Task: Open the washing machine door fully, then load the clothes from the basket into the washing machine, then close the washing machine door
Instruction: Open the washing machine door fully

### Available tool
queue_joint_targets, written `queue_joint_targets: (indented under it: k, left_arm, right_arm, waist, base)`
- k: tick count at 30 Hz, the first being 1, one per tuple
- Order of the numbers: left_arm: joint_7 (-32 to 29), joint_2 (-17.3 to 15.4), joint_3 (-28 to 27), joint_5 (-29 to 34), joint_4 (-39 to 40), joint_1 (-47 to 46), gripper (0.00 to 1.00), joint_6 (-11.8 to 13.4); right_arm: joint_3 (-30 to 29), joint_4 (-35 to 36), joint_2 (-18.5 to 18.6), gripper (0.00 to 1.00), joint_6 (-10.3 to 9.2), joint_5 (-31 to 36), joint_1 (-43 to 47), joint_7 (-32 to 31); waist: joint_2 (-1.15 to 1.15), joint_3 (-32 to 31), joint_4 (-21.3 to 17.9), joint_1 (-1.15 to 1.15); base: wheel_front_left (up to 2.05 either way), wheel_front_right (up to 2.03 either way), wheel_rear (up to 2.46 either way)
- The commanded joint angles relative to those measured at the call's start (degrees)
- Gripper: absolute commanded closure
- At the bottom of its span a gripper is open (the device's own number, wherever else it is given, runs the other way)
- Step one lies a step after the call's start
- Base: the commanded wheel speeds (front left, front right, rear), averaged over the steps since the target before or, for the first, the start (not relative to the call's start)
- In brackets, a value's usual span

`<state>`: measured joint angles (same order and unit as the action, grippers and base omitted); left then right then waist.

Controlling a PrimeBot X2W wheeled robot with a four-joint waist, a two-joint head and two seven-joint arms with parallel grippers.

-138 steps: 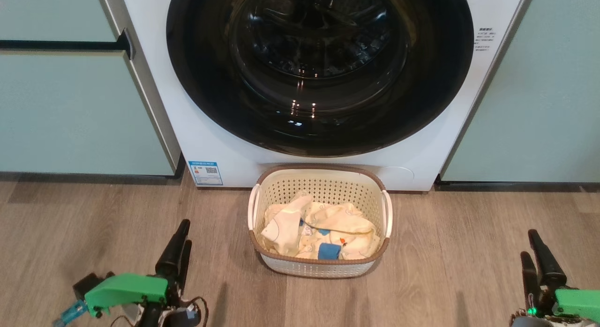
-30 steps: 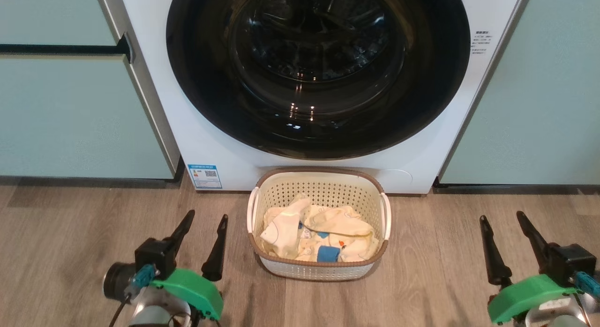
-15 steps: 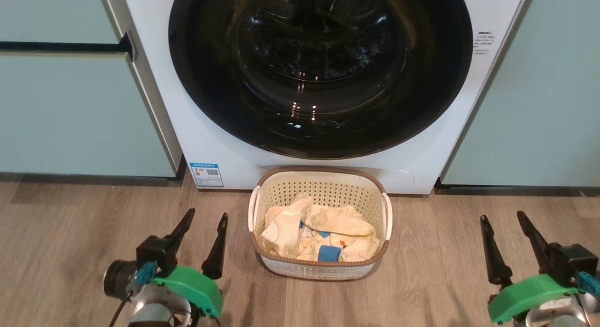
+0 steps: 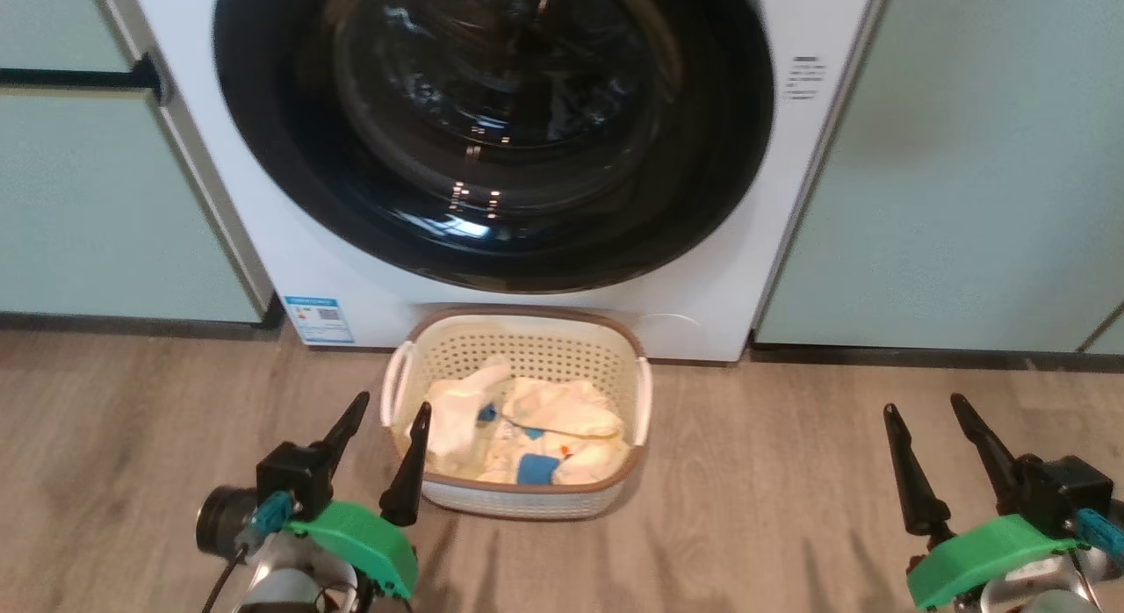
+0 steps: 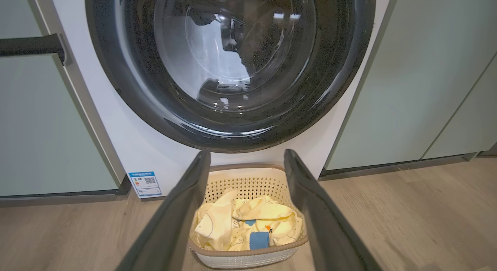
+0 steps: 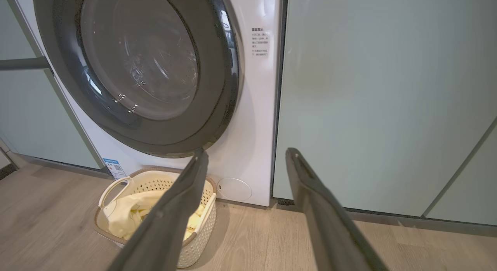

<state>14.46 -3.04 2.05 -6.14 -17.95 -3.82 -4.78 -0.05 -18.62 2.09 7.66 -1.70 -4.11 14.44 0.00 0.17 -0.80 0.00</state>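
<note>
Washing machine door (image 4: pixel 492 130) shut as before | camera turned right | left tool (image 4: pixel 392 403), right tool (image 4: pixel 923 405): spread wide, empty

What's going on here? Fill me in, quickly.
Nothing is being handled yet. The door of the washing machine is shut. The basket sits on the floor right in front of it, with the clothes inside. The left gripper and right gripper are both open and empty, the left beside the basket, the right well off to its other side.
</note>
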Motion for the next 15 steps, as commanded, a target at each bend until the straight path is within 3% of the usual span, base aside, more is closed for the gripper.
queue_joint_targets:
  k: [1, 8, 15]
  left_arm:
    - [0.54, -0.70, -1.69, 0.45, 1.56, -3.23, 0.00, 0.25]
    - [0.54, -0.64, -1.88, 0.01, 2.60, -3.41, 0.00, 0.18]
    - [0.54, -0.56, -1.97, -0.20, 2.84, -3.30, 0.00, 0.14]
  right_arm:
    - [0.93, 2.00, 0.79, 0.00, -0.17, -0.38, -2.91, 0.56]
    - [0.88, 2.11, 0.79, 0.00, -0.17, -0.55, -2.95, 0.56]
    - [0.75, 2.16, 0.79, 0.00, -0.17, -0.64, -3.05, 0.56]
  waist:
    - [0.00, 0.04, -0.05, 0.00]
    - [0.00, 0.21, -0.15, 0.00]
    - [0.00, 0.23, -0.21, 0.00]
  base:
    - [1.23, 1.23, -2.46]
    - [1.17, 1.17, -2.34]
    - [0.73, 0.73, -1.46]
